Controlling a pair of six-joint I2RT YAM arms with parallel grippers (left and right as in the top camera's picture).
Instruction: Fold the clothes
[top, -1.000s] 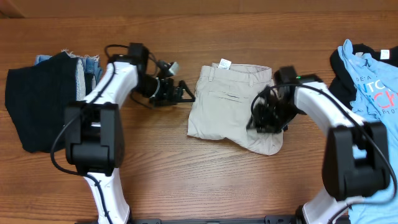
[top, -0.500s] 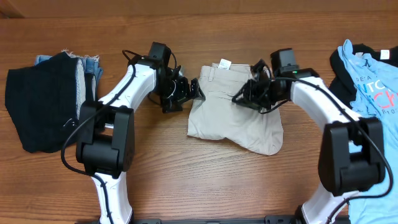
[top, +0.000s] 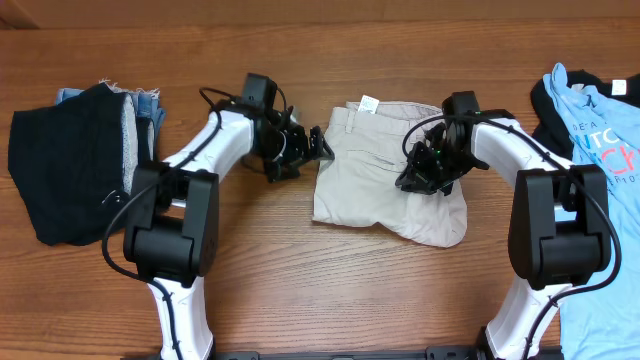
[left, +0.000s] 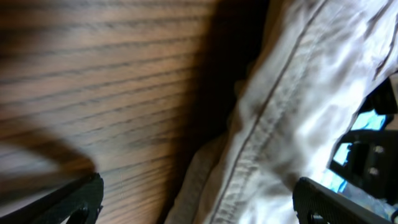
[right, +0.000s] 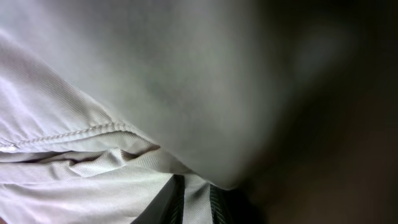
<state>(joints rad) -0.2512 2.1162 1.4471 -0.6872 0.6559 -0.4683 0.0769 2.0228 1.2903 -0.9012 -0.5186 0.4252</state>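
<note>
- Risk at the left: the left gripper (top: 316, 150) could close on only the top layer of the khaki shorts (top: 375, 180), or on nothing. Its wrist view shows the stitched side seam between the fingers, but the cloth there is rumpled and layered.
- Risk at the right: if the two arms pull unevenly, the shorts may skew or bunch instead of folding flat. The hem corner near the right gripper (top: 418, 178) already looks uneven.
- The shorts lie mid-table (top: 300, 270), waistband away from the robot, well apart from the dark and denim pile (top: 70, 150) and the light blue shirt (top: 590, 120).
- Left arm: reaches inward and low, with the jaws spread wide across the shorts' left edge and holding nothing.
- Right arm: bends inward, with the gripper down on the shorts' right half. Cloth fills its wrist view, so whether its jaws grip cannot be told.
</note>
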